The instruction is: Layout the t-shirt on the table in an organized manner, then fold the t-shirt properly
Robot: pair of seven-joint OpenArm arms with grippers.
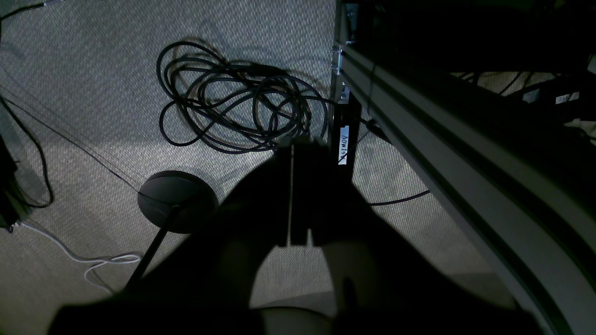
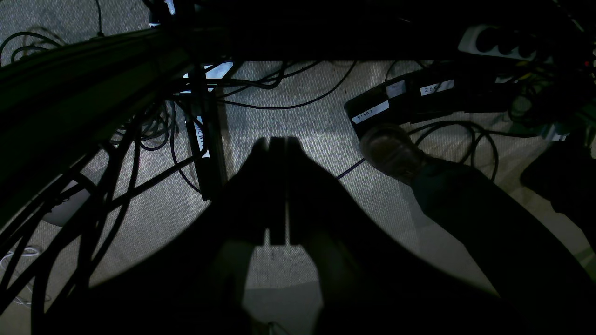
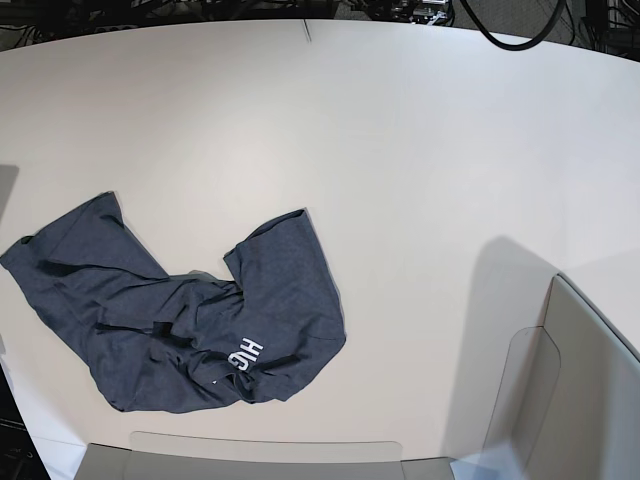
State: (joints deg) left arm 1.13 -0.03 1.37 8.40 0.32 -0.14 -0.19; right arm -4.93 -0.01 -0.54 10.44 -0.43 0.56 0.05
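On the near left part of the table [image 3: 420, 150] lies the t-shirt [image 3: 180, 320], a dark heathered navy-grey heap, crumpled and spread unevenly. One flap reaches up toward the middle of the tabletop, another stretches out to the left edge, and the bulk bunches up between them in folds. A few white block letters [image 3: 245, 357] show on a fold near the shirt's near side, turned sideways and only partly readable. The pale tabletop around it runs off far and right, its far edge curved. Grey translucent panels [image 3: 575, 390] stand along the near edge and at the near right corner, well apart from the shirt. Neither arm shows over the table in the base view.

Both wrist cameras look down at a woven grey floor beside the table's frame. The left gripper [image 1: 298, 195] hangs in dark silhouette, its jaws pressed together with nothing between them. Beyond it a loose coil of black cable [image 1: 233, 107] lies on the floor, a round black stand base [image 1: 177, 197] sits to the left, and a metal frame rail [image 1: 465, 158] slants along the right. The right gripper [image 2: 278, 186] is likewise clenched on nothing, with tangled cables [image 2: 139, 139] to its left and a brown shoe [image 2: 393, 153] on the floor to its right.
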